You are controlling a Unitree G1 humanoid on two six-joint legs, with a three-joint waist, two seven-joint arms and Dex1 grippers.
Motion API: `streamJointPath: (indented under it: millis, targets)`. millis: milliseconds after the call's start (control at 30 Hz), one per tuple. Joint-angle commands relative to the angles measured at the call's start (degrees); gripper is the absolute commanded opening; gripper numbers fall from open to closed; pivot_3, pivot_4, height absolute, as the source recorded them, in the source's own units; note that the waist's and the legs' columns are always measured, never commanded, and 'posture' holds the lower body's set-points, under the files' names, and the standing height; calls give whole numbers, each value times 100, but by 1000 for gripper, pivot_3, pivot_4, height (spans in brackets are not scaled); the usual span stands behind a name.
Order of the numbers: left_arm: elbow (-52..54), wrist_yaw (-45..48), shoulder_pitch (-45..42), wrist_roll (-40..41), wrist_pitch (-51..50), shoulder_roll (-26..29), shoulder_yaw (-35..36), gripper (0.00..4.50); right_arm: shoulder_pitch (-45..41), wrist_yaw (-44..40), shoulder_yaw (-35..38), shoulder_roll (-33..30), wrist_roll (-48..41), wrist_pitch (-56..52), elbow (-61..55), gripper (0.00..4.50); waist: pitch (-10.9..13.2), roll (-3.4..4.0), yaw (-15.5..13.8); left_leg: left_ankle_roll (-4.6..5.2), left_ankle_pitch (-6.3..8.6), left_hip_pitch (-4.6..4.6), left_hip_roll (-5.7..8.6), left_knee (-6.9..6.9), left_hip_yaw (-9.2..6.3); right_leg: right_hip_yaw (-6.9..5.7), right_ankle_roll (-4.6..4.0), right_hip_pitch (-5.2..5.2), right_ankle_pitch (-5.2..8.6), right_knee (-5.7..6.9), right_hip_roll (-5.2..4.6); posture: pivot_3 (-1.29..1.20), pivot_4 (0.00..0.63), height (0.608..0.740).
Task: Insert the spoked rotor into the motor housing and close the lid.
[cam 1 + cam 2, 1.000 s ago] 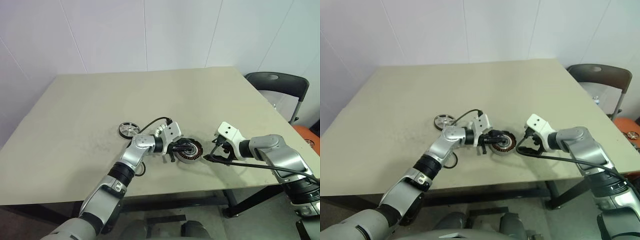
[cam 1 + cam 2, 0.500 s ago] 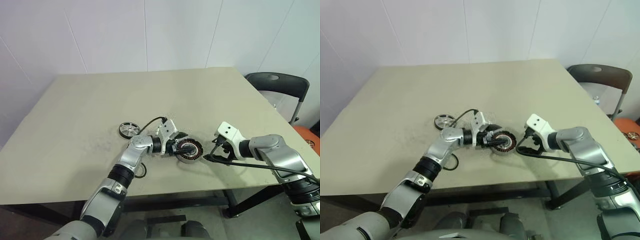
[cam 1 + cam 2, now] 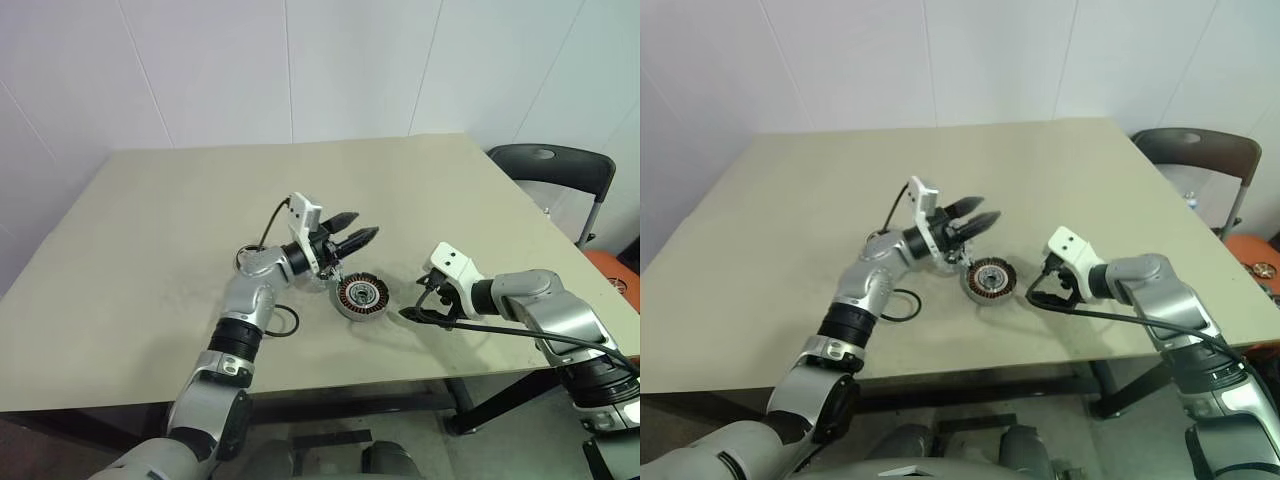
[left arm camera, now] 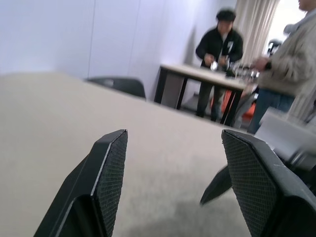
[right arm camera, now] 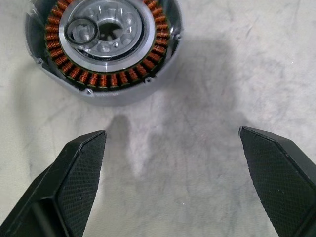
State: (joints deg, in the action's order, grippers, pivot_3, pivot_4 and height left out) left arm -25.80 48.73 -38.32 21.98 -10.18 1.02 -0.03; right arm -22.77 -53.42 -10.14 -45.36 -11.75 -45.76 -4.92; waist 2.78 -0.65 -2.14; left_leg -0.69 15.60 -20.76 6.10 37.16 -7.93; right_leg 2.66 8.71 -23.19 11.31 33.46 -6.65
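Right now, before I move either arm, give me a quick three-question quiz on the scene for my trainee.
1. True or false: the left end effector grips a part.
2. The round silver-grey metal motor housing with copper-coloured windings rests: A) on the beige table; B) on the floor; C) on a chair.
3. Fill in: the right end effector has its jaws ____.
Key: 1 false; 2 A; 3 open.
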Motion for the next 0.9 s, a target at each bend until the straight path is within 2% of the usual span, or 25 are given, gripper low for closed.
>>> streamJointPath:
  millis: [33, 267, 433, 533, 733, 800, 867, 900]
  targets:
    - [537, -19, 16, 433, -220, 161, 382, 3244, -204, -39, 297, 102, -280, 15, -378, 4500, 0, 0, -2, 0, 0, 3, 0, 0, 0, 0, 0, 4, 0, 0, 0, 0, 0, 740]
    - [854, -201, 9, 1012, -581, 504, 979, 3244, -374, -10, 213, 317, -501, -15, -596, 4500, 0, -1, -1, 0, 1, 27, -1, 0, -1, 1, 0, 26, 1, -1, 0, 0, 0, 740]
    - [799, -278, 31, 1047, -557, 604, 1084, 3244, -573, 156, -10, 666, -470, 9, -542, 4500, -1, -2, -5, 0, 0, 33, -2, 0, -1, 1, 0, 33, 1, -2, 2, 0, 0, 740]
    - [794, -305, 128, 1015, -525, 617, 1064, 3289, -689, 381, -110, 930, -354, 101, -401, 3969, -2, -3, -4, -1, 0, 33, -1, 0, -1, 1, -1, 32, 0, -2, 2, 0, 0, 740]
    - [970, -71, 642, 875, -473, 803, 878, 3289, -789, 741, -331, 1156, 35, 334, -62, 1951, -2, -3, 0, -1, 0, 33, 0, -3, 0, 2, -4, 28, -2, -1, 3, 0, 0, 740]
    - [1121, -8, 781, 967, -534, 870, 905, 3289, -793, 754, -375, 1176, 101, 364, 15, 1120, -2, -3, 2, -2, 0, 34, 0, -4, 0, 3, -6, 26, -2, 1, 5, 0, 0, 740]
    - [1230, 19, 912, 1035, -586, 961, 964, 3289, -758, 726, -437, 1156, 138, 340, 36, 511, -2, -3, 0, -2, 0, 32, -1, -4, 0, 3, -6, 23, -2, 2, 6, 0, 0, 740]
    - [1248, 22, 960, 1039, -594, 1005, 988, 3289, -740, 684, -467, 1141, 137, 323, 35, 511, -2, -3, 0, -2, 0, 31, -1, -4, 0, 3, -6, 22, -2, 4, 6, 0, 0, 740]
